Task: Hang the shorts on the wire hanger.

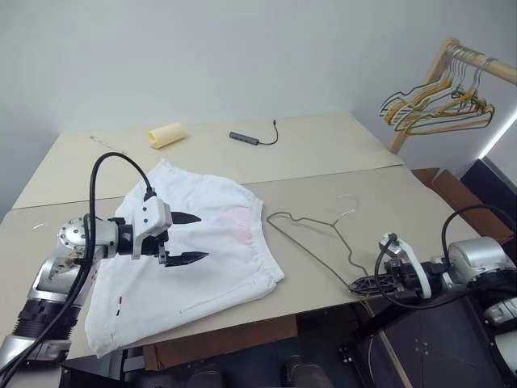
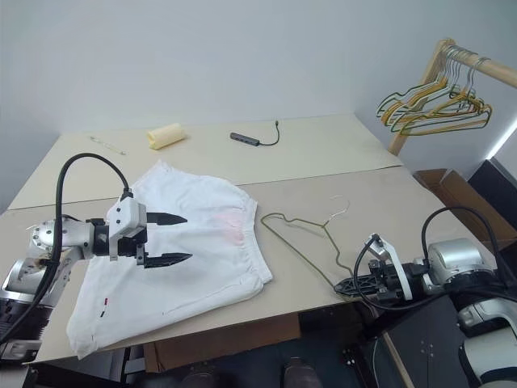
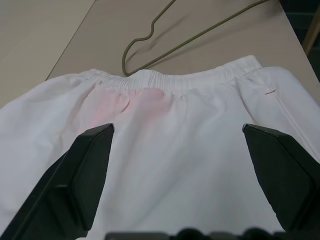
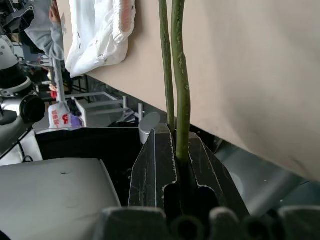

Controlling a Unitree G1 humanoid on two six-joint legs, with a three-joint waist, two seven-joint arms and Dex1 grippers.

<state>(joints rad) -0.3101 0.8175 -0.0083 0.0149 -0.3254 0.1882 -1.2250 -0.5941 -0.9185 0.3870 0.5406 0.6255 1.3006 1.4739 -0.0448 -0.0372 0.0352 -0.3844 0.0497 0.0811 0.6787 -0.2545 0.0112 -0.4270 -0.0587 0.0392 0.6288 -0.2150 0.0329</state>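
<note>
Beige worktop [image 1: 323, 153] fills my feed, with the shorts [image 1: 194, 259] spread flat toward eight o'clock. My left hand [image 1: 187, 238] hovers over them, fingers spread wide and grasping nothing. At four o'clock, my right hand [image 1: 361, 284] is clenched on the wire hanger [image 1: 315, 242], which lies on the worktop just beside the waistband, its hook [image 1: 346, 204] pointing toward one o'clock.
</note>
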